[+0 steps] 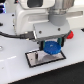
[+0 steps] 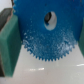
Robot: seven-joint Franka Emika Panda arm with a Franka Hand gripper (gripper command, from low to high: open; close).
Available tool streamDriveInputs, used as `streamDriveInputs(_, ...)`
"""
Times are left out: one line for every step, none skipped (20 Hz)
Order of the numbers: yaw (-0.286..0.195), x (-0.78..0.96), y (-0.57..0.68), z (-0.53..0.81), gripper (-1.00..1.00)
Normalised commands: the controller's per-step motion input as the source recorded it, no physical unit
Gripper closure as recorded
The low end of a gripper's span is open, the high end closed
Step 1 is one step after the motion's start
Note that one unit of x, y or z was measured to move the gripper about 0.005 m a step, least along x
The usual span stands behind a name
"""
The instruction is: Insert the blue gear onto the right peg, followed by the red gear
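My gripper [image 1: 50, 44] is shut on the blue gear [image 1: 51, 48] and holds it over the exterior view's right part of the pale grey plate [image 1: 34, 59]. In the wrist view the blue gear [image 2: 47, 35] fills most of the picture, with a green finger pad [image 2: 8, 45] pressed against its toothed rim. A dark shape shows through the gear's hub hole [image 2: 50, 20]; I cannot tell whether it is the right peg. One peg is in view left of and below the gear in the exterior view. The red gear is partly in view behind the gripper, on the exterior view's right.
The plate has a dark rim and lies on a white table [image 1: 20, 72]. The arm's white body [image 1: 30, 20] fills the upper part of the exterior view. A dark cable [image 1: 15, 36] runs in from the exterior view's left.
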Motion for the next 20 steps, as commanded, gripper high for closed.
streamDriveInputs(0.000,0.31,0.03,-0.08,1.00)
streamDriveInputs(0.000,0.33,0.06,-0.07,1.00)
streamDriveInputs(0.000,0.32,0.08,-0.08,1.00)
streamDriveInputs(0.000,0.00,0.00,0.01,1.00)
streamDriveInputs(0.000,-0.06,0.00,0.23,1.00)
streamDriveInputs(0.000,-0.07,0.00,0.47,1.00)
streamDriveInputs(0.000,-0.08,0.00,0.49,1.00)
streamDriveInputs(0.000,-0.09,0.00,0.42,1.00)
streamDriveInputs(0.000,-0.03,-0.01,0.25,1.00)
streamDriveInputs(0.000,0.39,0.11,-0.04,1.00)
streamDriveInputs(0.000,0.44,0.03,0.00,1.00)
streamDriveInputs(0.000,0.48,-0.01,0.05,1.00)
streamDriveInputs(0.000,0.45,-0.02,0.06,1.00)
streamDriveInputs(0.000,0.47,-0.04,0.00,1.00)
streamDriveInputs(0.000,0.60,-0.10,0.01,1.00)
streamDriveInputs(0.000,0.64,-0.06,0.00,1.00)
streamDriveInputs(0.000,0.61,-0.04,-0.01,1.00)
streamDriveInputs(0.000,0.58,-0.04,-0.02,1.00)
streamDriveInputs(0.000,0.54,0.02,-0.04,1.00)
streamDriveInputs(0.000,0.43,0.02,-0.04,1.00)
